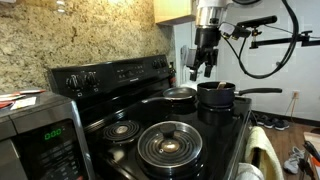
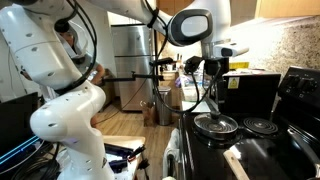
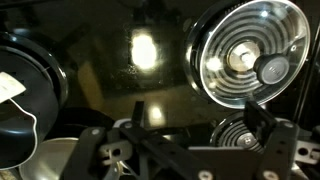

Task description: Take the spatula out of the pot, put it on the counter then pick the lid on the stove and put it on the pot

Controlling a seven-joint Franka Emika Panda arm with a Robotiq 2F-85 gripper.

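Observation:
My gripper (image 1: 202,68) hangs open and empty above the back of the black stove (image 1: 120,75), over the bare stovetop beside the frying pan and the dark pot (image 1: 215,96). In the wrist view the fingers (image 3: 192,110) are spread wide with nothing between them. The pot (image 3: 20,100) is at the left edge with a white piece inside; I cannot tell if that is the spatula. The see-through lid (image 3: 245,55) lies flat on a coil burner at the upper right. It also shows in both exterior views (image 1: 168,145) (image 2: 215,125). A pale slender piece (image 2: 237,163) shows low in an exterior view.
A frying pan (image 1: 180,94) with a silvery inside stands next to the pot. A steel microwave (image 1: 35,135) stands beside the stove. A bare coil burner (image 3: 240,135) lies under my right finger. The stove's raised back panel carries knobs.

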